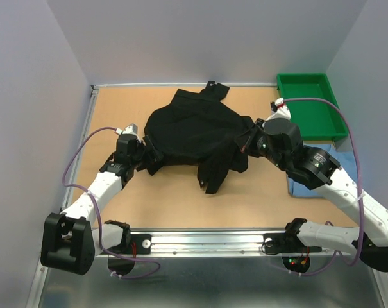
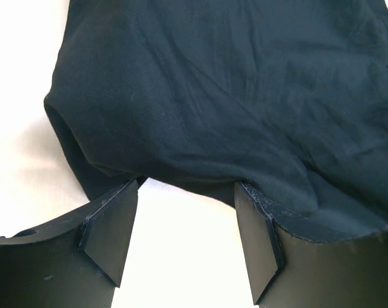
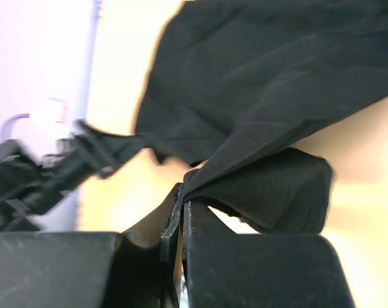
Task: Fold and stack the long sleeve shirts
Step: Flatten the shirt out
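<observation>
The black shirt [image 1: 192, 131] lies crumpled in the middle of the brown table, with a sleeve or flap trailing toward the front. My left gripper [image 1: 144, 154] is at the shirt's left edge. In the left wrist view it [image 2: 187, 187] is open, with only bare table between the fingers and the shirt [image 2: 232, 90] just past the tips, some cloth lying over the right finger [image 2: 261, 237]. My right gripper [image 1: 250, 142] is at the shirt's right edge. In the right wrist view it [image 3: 183, 200] is shut on a pinched fold of the black shirt [image 3: 264, 96]. The light blue shirt [image 1: 349, 165] lies mostly hidden under my right arm.
A green plastic tray [image 1: 290, 102] stands at the back right corner. The table has a metal rim, with grey walls close on the left, back and right. My left arm [image 3: 46, 183] shows blurred in the right wrist view.
</observation>
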You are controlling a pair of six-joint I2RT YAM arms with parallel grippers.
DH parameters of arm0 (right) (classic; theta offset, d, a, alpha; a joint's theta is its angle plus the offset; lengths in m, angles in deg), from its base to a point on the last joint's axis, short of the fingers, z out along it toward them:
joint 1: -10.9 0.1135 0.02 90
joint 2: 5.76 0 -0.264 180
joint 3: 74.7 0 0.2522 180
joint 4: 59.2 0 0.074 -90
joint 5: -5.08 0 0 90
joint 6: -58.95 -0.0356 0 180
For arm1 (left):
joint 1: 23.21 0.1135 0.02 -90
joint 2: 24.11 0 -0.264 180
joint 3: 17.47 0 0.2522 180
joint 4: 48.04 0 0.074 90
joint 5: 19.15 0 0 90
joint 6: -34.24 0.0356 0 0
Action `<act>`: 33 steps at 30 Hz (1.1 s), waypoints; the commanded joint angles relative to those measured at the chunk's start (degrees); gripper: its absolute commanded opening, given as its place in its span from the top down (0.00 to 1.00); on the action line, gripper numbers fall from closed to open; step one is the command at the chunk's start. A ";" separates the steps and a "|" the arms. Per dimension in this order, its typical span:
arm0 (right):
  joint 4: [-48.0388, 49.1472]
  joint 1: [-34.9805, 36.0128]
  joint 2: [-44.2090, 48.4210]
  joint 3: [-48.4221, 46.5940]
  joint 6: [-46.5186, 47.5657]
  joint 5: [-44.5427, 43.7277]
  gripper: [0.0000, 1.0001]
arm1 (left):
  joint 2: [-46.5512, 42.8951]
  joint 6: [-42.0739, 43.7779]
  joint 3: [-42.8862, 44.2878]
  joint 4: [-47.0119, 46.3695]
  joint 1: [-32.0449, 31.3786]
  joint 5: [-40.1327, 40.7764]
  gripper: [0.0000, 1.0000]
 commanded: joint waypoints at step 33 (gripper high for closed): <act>-1.87 -8.09 -4.44 11.80 23.19 11.79 0.40 | 25.04 -12.74 7.31 -12.52 -6.65 4.14 0.49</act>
